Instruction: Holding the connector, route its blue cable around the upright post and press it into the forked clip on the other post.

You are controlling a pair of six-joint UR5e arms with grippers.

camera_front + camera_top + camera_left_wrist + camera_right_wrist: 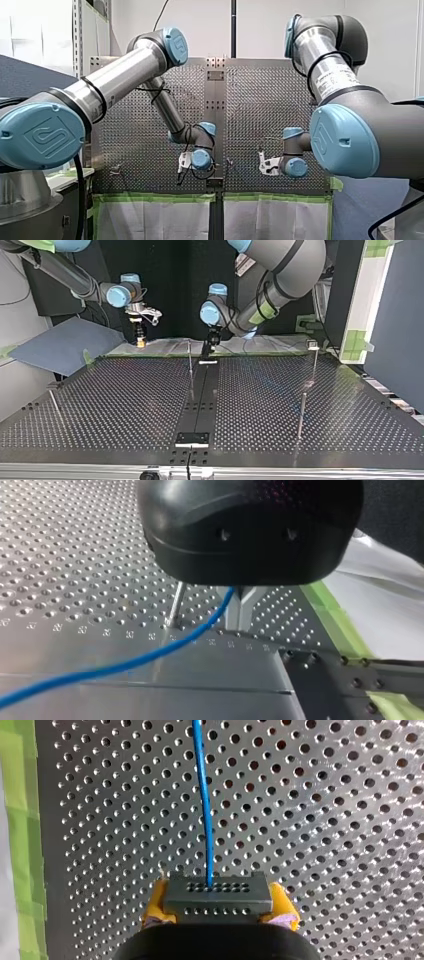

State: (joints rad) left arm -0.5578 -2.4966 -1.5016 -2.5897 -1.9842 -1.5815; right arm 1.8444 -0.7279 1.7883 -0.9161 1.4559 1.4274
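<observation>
Connector (218,895) sitting clamped in my right claw (218,906), low over the bench (325,820).
The claw's yellow pads (156,904) are pressing on both ends of the grey connector, holding it. The blue cable (204,810) is running straight out of the connector's holed face, ahead across the perforated bench, with green tape (22,820) lying along the bench edge to one side. In the left wrist view the cable is slanting up under my left claw's (250,530) black housing, passing between a thin upright post (175,605) and a forked grey piece (241,607). I cannot tell whether that claw is wide or narrow.
</observation>
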